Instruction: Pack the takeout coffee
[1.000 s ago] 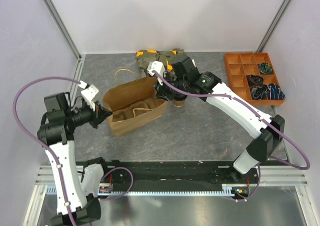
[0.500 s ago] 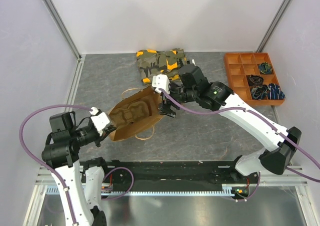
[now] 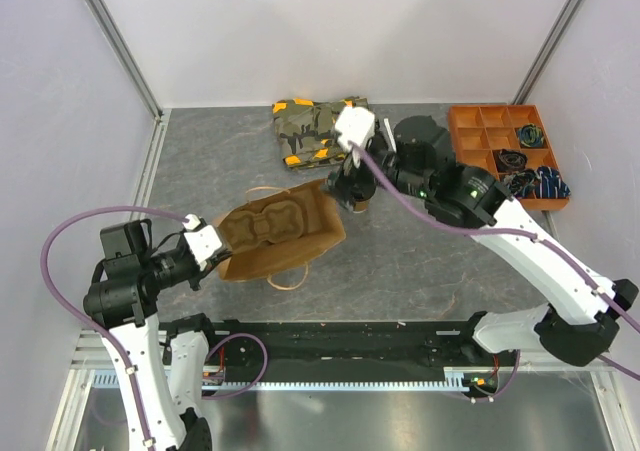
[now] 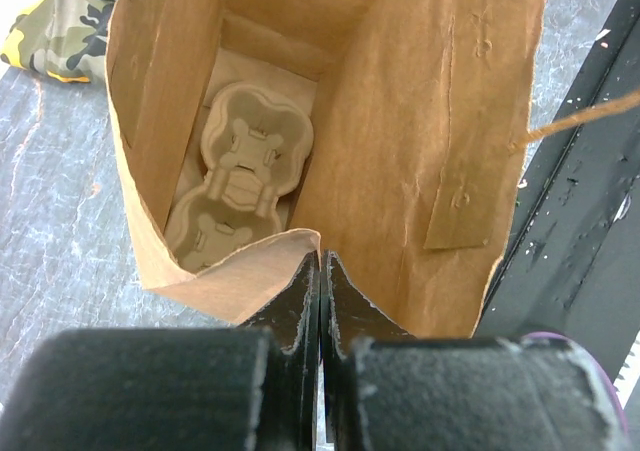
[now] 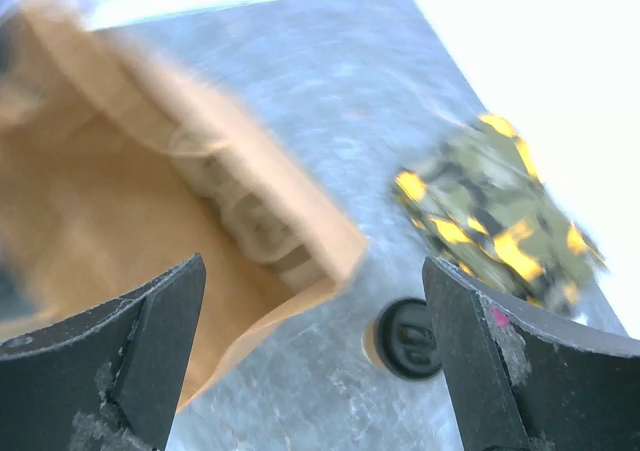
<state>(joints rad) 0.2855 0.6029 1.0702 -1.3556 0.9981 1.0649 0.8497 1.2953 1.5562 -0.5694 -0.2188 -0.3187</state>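
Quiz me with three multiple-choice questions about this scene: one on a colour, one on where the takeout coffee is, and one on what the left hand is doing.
1. The compartment tray is: A) blue; B) white; C) orange.
2. The takeout coffee stands: A) on the table beside the paper bag; B) inside the paper bag; C) in the compartment tray.
3. The left hand is: A) open above the bag; B) shut on the bag's rim; C) shut on the coffee.

Answers: 1 C, it shows orange at the table's far right. 2 A, its black lid sits on bare table outside the bag. 3 B, its fingers are pressed together on the paper edge.
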